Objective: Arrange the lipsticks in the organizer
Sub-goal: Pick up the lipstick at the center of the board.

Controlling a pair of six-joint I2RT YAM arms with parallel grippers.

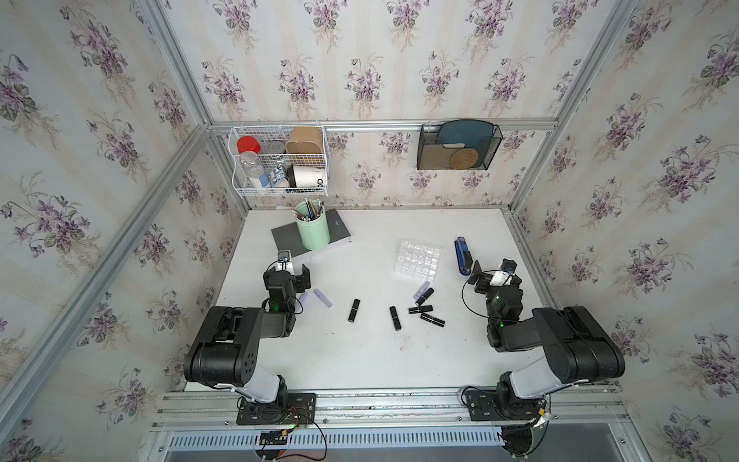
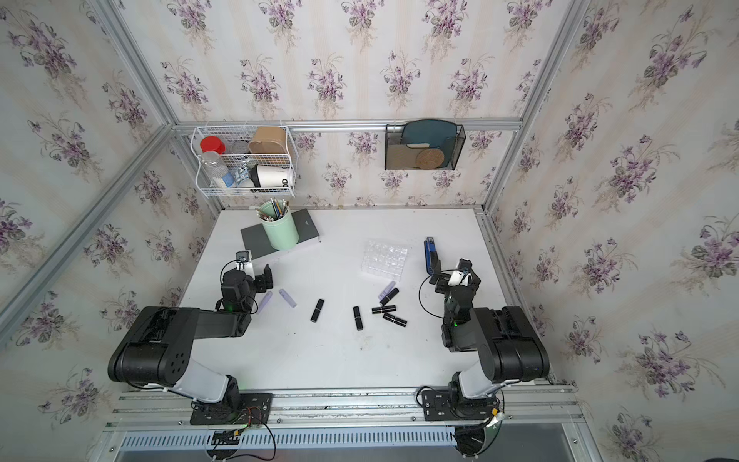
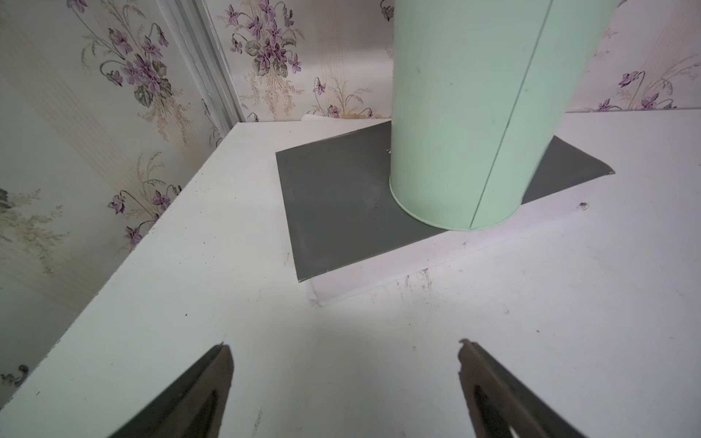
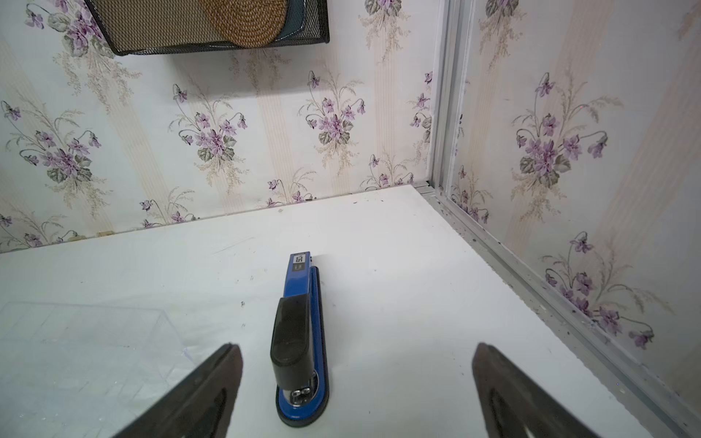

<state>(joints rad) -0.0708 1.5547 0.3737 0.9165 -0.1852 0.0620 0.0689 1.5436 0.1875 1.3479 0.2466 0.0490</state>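
Observation:
Several lipsticks lie flat on the white table [image 1: 360, 360]. Two lilac ones [image 1: 323, 298] [image 1: 302, 298] rest by my left arm, which partly covers one of them. Mid-table are two black tubes [image 1: 354, 310] [image 1: 395, 318]. Right of them sits a cluster of a lilac tube [image 1: 420, 289] and three black ones [image 1: 424, 297] [image 1: 420, 309] [image 1: 432, 319]. The clear organizer [image 1: 418, 258] [image 4: 76, 341] stands empty behind that cluster. My left gripper [image 1: 294, 270] [image 3: 343, 345] is open and empty, facing the pen cup. My right gripper [image 1: 492, 267] [image 4: 356, 347] is open and empty, just beside the stapler.
A blue stapler [image 1: 463, 256] [image 4: 299, 341] lies right of the organizer. A mint-green pen cup [image 1: 313, 230] [image 3: 466, 113] stands on a grey notebook [image 1: 288, 240] at the back left. A white wire basket [image 1: 280, 160] and a black mesh holder [image 1: 458, 146] hang on the back wall.

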